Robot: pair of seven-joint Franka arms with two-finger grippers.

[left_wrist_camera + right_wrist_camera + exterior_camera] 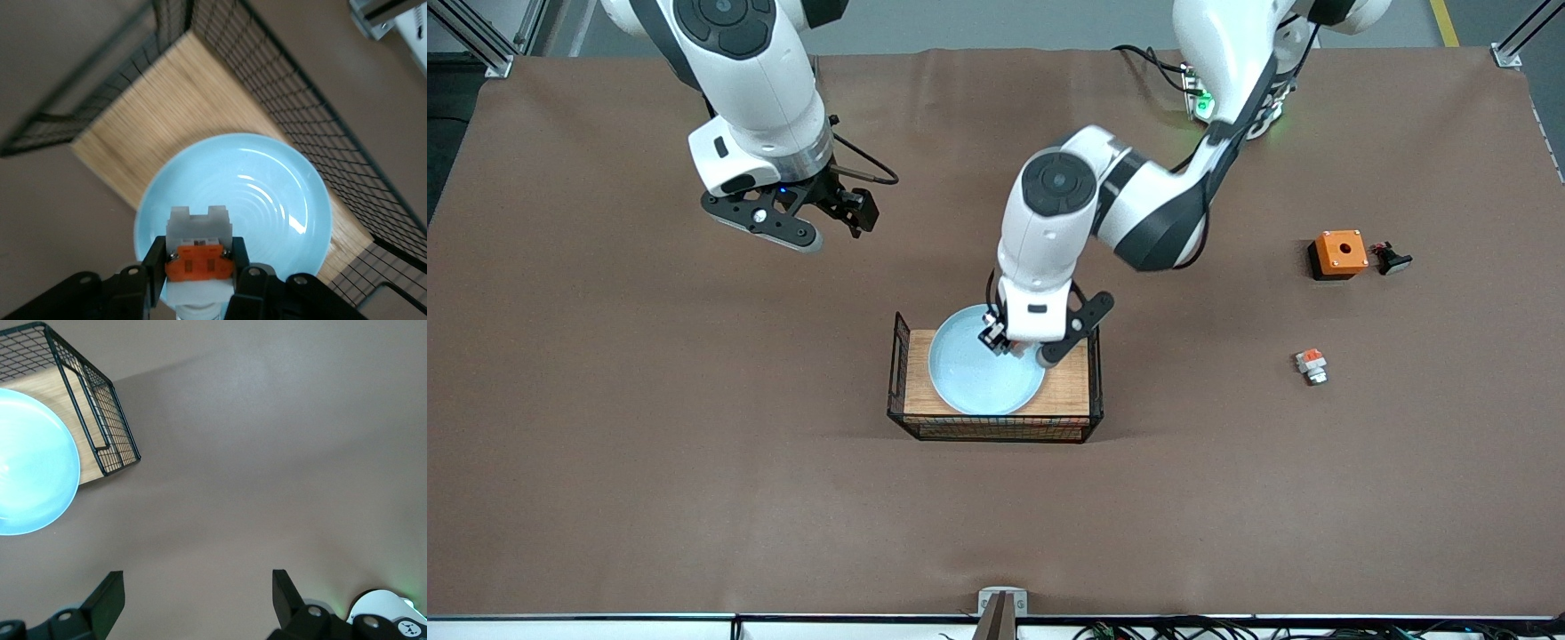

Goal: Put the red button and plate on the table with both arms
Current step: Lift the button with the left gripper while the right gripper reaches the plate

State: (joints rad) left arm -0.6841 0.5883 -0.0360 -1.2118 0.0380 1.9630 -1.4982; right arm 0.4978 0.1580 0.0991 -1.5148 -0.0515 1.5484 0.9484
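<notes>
The pale-blue plate (983,378) lies on the wooden board of a black wire basket (896,373) in the middle of the table (694,498). My left gripper (1005,342) hangs just over the plate's rim and is shut on the red button (993,336). In the left wrist view the button (199,257) sits between the fingers of the left gripper (199,263), above the plate (267,200). My right gripper (818,218) is open and empty, up over bare cloth toward the right arm's end. In the right wrist view (198,587) it sees the plate (27,467) off to one side.
Toward the left arm's end lie an orange box with a hole (1340,253), a small black part (1392,260) beside it, and a shorter orange-and-white piece (1312,364) nearer the front camera. The basket's wire ends (320,113) stand up round the plate.
</notes>
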